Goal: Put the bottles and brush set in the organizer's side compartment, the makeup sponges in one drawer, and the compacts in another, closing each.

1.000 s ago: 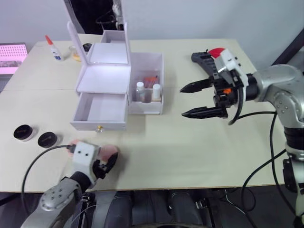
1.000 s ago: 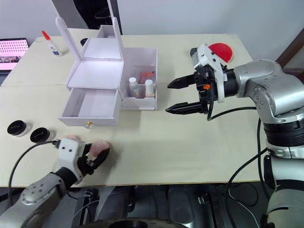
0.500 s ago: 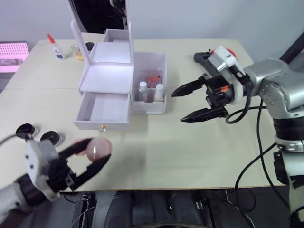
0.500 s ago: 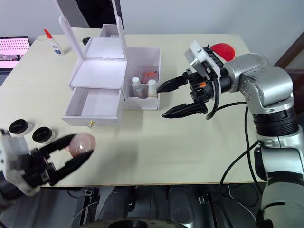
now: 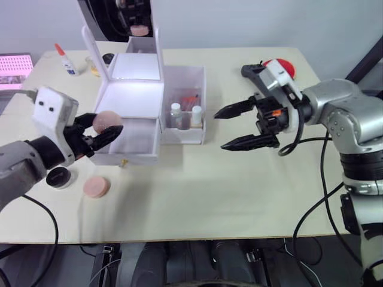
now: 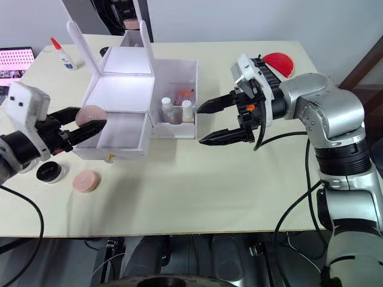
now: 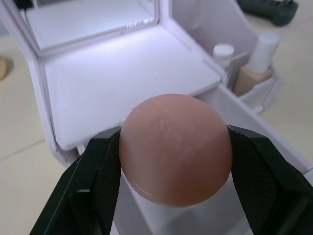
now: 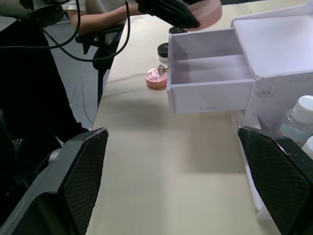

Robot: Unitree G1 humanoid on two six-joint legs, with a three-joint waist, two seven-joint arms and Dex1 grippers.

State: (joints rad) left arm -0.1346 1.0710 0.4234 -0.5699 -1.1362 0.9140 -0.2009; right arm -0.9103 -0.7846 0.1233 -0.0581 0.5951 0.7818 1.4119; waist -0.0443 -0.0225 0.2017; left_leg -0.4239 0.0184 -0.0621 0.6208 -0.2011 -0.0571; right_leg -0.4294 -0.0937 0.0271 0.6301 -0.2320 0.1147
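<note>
Left eye view: left gripper [image 5: 103, 127] clamped on a pink makeup sponge [image 5: 106, 120], held above the left side of the organizer's [image 5: 139, 95] open lower drawer [image 5: 133, 141]; drawer interior partly hidden behind sponge and fingers. Second sponge [image 5: 95, 187] flat on the table [image 5: 197, 191], below and apart from the fingertips; one compact [image 5: 59, 177] beside it, partly hidden behind the left arm. Right gripper [image 5: 240, 125] held above the table with fingers wide apart, tips pointing at the side compartment [image 5: 185, 110], nothing between them. Two white-capped bottles [image 5: 176, 115] upright in that compartment, reddish items behind them too small to identify. Right eye view: same layout; glue bottle [image 6: 63, 55] far behind the left fingers, red disc [image 6: 279, 63] beyond the right gripper, partly hidden by it. Left wrist view: sponge filling the gap between both black fingers [image 7: 93, 181], open drawer beneath mostly hidden, beige bottle [image 7: 253, 69] and clear bottle [image 7: 223, 53] beyond the right-hand finger. Right wrist view: both fingers [image 8: 73, 166] far apart at the frame edges, open drawer ahead between them, empty where visible, lying sponge and compact past its gold knob, held sponge cut off at the frame edge.
</note>
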